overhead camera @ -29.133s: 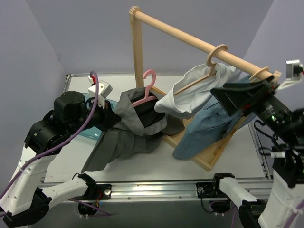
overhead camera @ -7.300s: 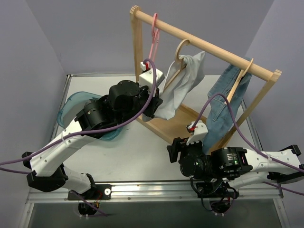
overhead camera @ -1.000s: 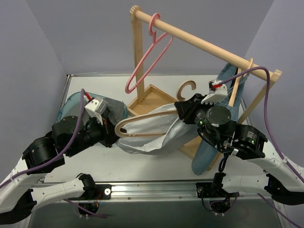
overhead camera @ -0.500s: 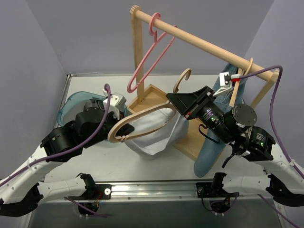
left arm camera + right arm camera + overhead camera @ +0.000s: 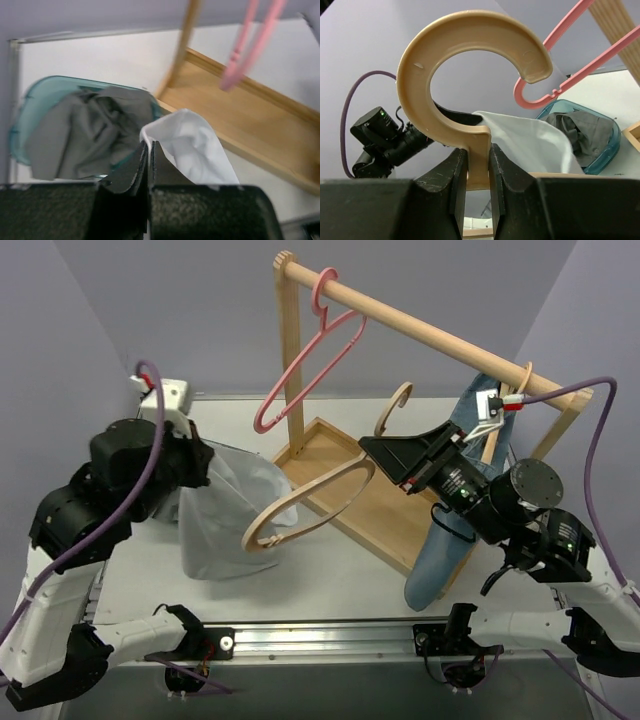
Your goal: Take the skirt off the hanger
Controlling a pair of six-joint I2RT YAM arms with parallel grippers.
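Top view looks down from behind; both close wrist views share the pink hanger (image 5: 232, 75) (image 5: 600, 66).

Holds left arm (image 5: 110, 490) high, jaws pinched on pale cloth skirt (image 5: 225, 520); stretches right arm (image 5: 520, 500) leftward, jaws clamping tan wooden hanger (image 5: 412, 75).

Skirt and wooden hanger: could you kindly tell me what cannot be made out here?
Top view: how the left pincer holds the skirt, hidden behind the arm.
Left wrist view: the skirt's lower part, behind the pincer.
Right wrist view: the wooden hanger, its shoulders below the right pincer.
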